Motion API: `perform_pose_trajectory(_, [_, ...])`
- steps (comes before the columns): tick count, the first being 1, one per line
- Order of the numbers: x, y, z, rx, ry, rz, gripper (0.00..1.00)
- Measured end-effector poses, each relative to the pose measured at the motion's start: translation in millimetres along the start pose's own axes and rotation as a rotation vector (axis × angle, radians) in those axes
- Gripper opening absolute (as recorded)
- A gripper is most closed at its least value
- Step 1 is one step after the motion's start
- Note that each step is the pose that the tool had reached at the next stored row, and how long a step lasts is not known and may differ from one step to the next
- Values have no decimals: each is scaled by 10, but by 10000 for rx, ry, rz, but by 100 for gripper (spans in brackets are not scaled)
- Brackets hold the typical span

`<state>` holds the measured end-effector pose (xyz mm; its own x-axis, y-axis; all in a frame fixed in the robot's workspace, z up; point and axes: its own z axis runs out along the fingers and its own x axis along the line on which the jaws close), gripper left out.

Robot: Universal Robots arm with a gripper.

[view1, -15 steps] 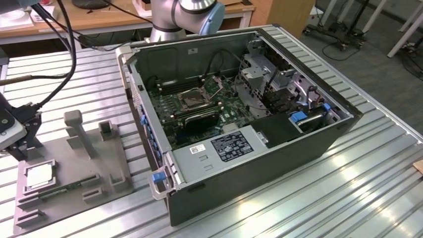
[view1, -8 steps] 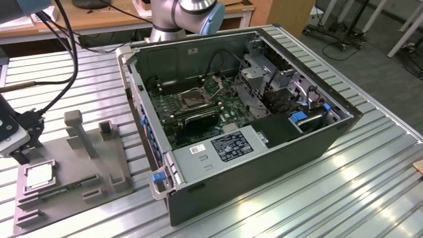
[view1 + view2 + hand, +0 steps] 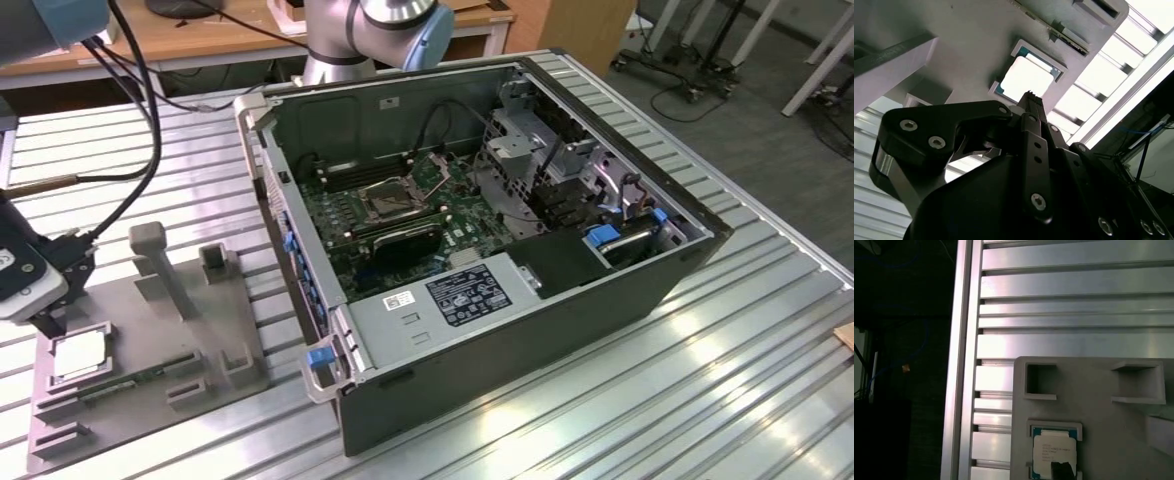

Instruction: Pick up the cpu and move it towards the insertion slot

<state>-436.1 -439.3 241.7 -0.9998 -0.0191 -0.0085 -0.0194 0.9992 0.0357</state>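
Open computer case (image 3: 534, 350) stood centre-right in the exterior view. Grey tray (image 3: 140, 335) lay lower left. Gripper (image 3: 50, 322) hung just over it, grip state not discernible. Insertion slot (image 3: 391, 200) sat upper-centre, inside case. Cpu (image 3: 80, 357) lay in tray pocket under gripper.

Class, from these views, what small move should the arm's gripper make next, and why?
Probably lower the gripper straight down onto the small square silvery-topped cpu. The cpu lies flat in its pocket of the grey plastic tray, not yet lifted, and the gripper's tip hangs close over it in both wrist views.
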Motion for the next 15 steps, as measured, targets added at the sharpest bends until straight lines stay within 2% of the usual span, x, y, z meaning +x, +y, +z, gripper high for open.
perform_pose_trajectory(15, [34,-17,152,1,0,0,10])
